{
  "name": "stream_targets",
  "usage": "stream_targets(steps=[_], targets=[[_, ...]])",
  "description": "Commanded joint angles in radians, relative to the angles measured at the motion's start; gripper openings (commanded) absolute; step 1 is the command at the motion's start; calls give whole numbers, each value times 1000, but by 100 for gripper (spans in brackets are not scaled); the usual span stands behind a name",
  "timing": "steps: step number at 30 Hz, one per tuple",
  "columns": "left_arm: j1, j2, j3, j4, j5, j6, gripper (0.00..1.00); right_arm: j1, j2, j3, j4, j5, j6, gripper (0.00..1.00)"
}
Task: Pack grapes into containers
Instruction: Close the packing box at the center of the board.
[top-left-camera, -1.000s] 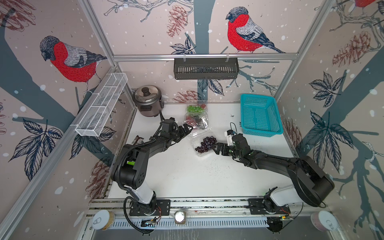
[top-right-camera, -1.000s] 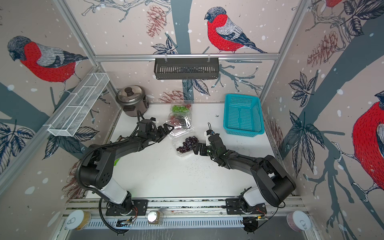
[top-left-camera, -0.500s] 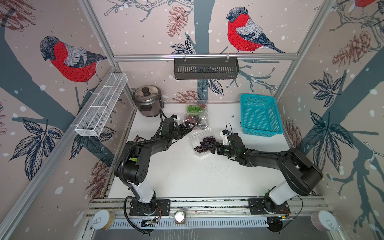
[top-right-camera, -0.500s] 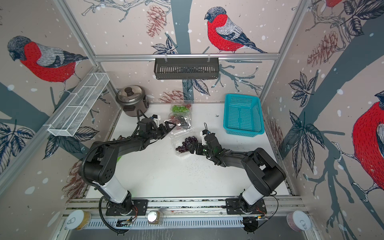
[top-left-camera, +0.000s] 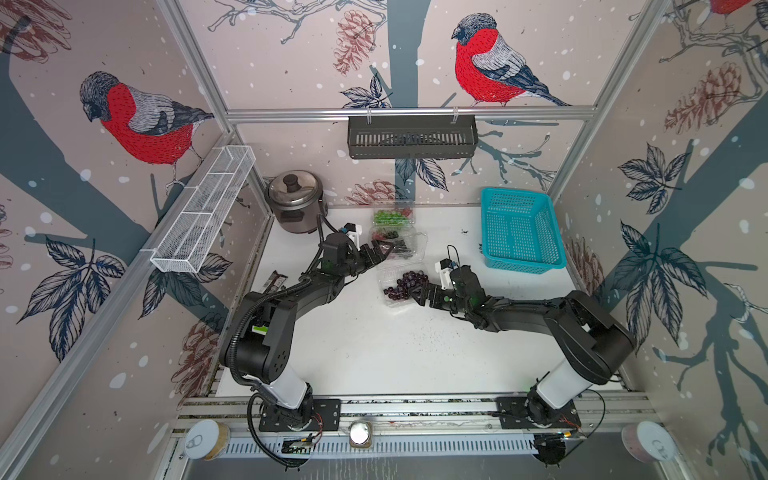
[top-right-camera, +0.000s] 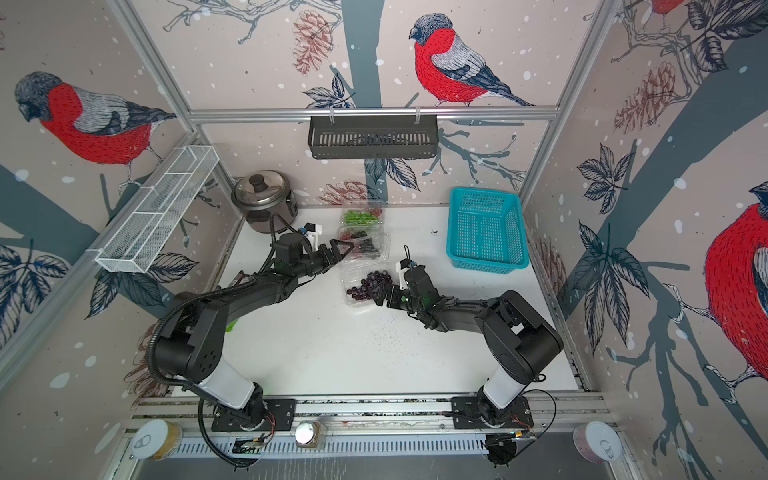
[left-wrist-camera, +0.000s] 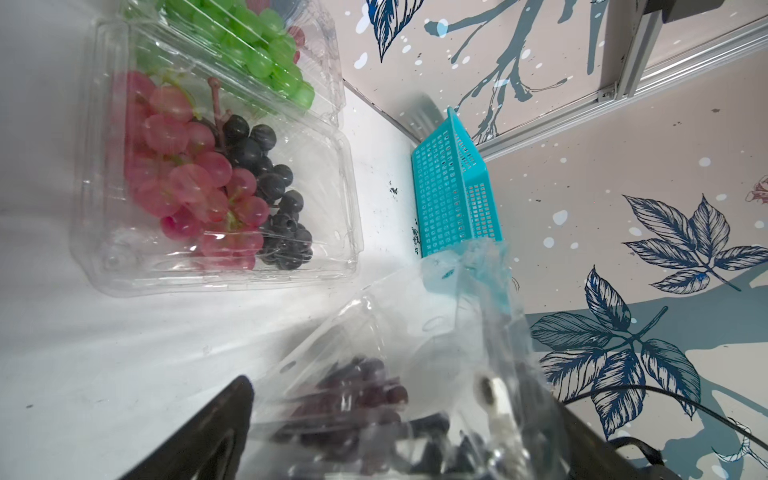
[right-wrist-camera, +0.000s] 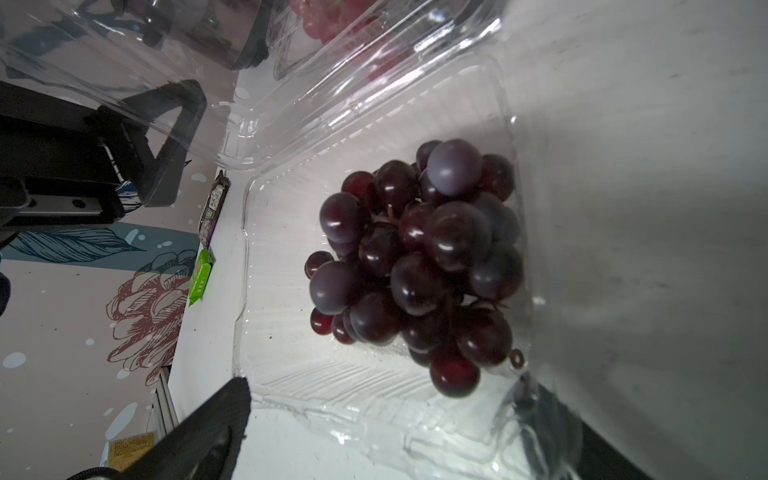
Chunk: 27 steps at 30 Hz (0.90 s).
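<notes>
Both my claws are spread wide, and neither one pinches anything.

In both top views my left claw (top-left-camera: 379, 252) lies just left of the frame's centre. Its tips are at the left edge of the middle container (top-left-camera: 422, 241), which holds red grapes (left-wrist-camera: 183, 178) beside black grapes (left-wrist-camera: 274, 199).

Higher in the frame, against the back wall, the far container (left-wrist-camera: 328, 62) holds green grapes (top-left-camera: 386, 217).

My right claw (top-left-camera: 415, 293) lies just right of centre. It reaches in from the right to the edge of the near container (right-wrist-camera: 282, 332), and the dark purple grapes (right-wrist-camera: 415, 257) sit in that open box right before my tips.

In the left wrist view the box's clear lid (left-wrist-camera: 436, 316) stands raised between my left fingers (left-wrist-camera: 208, 436). I cannot tell whether they touch it.

All three containers stand in a row on the white counter (top-left-camera: 374, 353). The turquoise basket (top-left-camera: 519, 232) is at the upper right of the counter and the rice cooker (top-left-camera: 296, 199) at its upper left.
</notes>
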Motion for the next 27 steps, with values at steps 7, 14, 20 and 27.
stream_targets(steps=[7, 14, 20, 27], targets=[[-2, -18, -5, -16, -4, 23, 97, -21, 16, 34, 29, 0, -9, 100], [-6, -38, -18, -27, -12, 27, 97, -33, 9, 27, 30, -7, -12, 100], [-38, -21, -10, -27, -24, 26, 97, -55, -37, -9, 26, -19, -21, 100], [-71, -3, 12, -20, -35, 15, 97, -92, -97, -61, 11, -25, -37, 100]])
